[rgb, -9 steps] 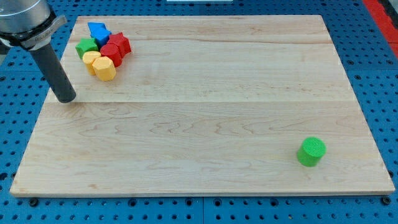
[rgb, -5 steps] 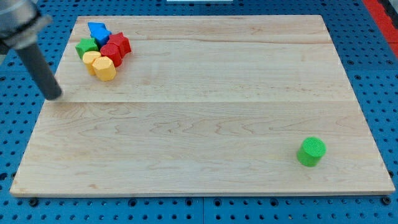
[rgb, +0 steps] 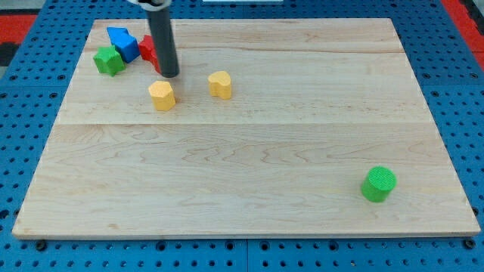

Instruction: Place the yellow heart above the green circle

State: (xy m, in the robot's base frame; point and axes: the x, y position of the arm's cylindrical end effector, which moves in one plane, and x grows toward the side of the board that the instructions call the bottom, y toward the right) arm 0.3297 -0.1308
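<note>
The yellow heart [rgb: 220,84] lies in the upper middle-left of the wooden board [rgb: 242,211]. The green circle [rgb: 378,183], a short cylinder, stands far off at the lower right. My tip [rgb: 169,75] rests on the board to the left of the heart and slightly above it, a short gap away, and just above a second yellow block [rgb: 161,95]. The rod rises out of the view's top.
A green block [rgb: 108,60], a blue block [rgb: 122,42] and a red block [rgb: 147,50], partly hidden behind the rod, sit in the upper left corner. Blue pegboard surrounds the board.
My tip has moved from the board's left edge up and right to beside the cluster. The two yellow blocks have left the cluster; the heart now lies well to the right.
</note>
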